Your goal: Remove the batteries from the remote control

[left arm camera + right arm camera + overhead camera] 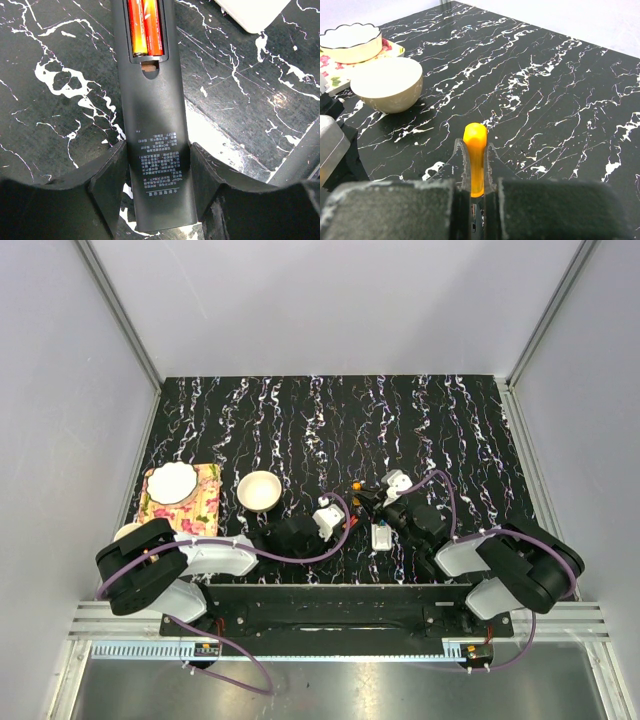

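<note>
At your far left on the black marbled tabletop [300,420] lies a floral mat [205,502] with a white scalloped dish [172,482] sitting on it. Just to its right, off the mat, stands a cream bowl [259,490].

Move on toward the middle and you reach the left gripper [159,170]. Its fingers [107,185] are closed narrow onto the remote control [150,100], one pressed against each long edge near the end that carries the printed text. What you see in the left wrist view is a dark, long handset lying flat on the tabletop with its back face up and its battery slot uncovered. The batteries [146,27] sit side by side inside that slot at the end away from the fingers - one yellow-orange, one red-orange, both seated in the recess. A white object [250,12] shows at the upper right corner of that view, near the remote; you cannot tell what it is.

Further right is the right gripper [476,165]. Its fingers [461,159] are pinched tight on an orange stick [475,140], whose rounded tip juts out past the fingertips - above bare tabletop, with the bowl and dish off to its left.
</note>
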### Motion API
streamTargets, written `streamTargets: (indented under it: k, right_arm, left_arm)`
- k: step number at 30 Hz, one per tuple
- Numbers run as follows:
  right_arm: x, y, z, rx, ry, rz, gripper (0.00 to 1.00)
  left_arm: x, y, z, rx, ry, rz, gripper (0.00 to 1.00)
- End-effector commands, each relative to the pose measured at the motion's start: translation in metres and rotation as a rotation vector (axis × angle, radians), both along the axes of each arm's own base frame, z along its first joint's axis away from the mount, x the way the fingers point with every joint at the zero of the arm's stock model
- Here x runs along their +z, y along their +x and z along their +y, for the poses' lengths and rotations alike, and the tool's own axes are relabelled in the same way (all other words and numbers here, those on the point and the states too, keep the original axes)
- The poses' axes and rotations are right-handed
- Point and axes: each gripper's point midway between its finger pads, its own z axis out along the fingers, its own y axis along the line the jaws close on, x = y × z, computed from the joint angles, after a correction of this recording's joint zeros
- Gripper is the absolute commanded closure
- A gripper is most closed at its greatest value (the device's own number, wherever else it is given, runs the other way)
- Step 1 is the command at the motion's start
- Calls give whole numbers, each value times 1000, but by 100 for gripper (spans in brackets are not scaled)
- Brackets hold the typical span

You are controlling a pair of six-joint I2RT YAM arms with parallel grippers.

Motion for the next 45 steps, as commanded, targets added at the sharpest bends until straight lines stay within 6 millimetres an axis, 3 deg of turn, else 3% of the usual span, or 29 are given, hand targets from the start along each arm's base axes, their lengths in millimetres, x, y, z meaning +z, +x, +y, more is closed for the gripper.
streamTargets:
  k: [1,14,23,45]
  right_arm:
    - [66,-1,3,8,166,-191,100]
    - [85,-17,2,64,174,-259,100]
    - [61,-18,6,88,133,-205,100]
    - [45,-8,-6,4,85,-189,100]
  left_arm:
    - [-2,-5,-5,-18,-3,19,55]
    - [-3,-5,-5,-16,1,21,57]
    - [-4,-5,-6,-20,6,23,57]
    - [-4,-7,-4,-17,1,27,61]
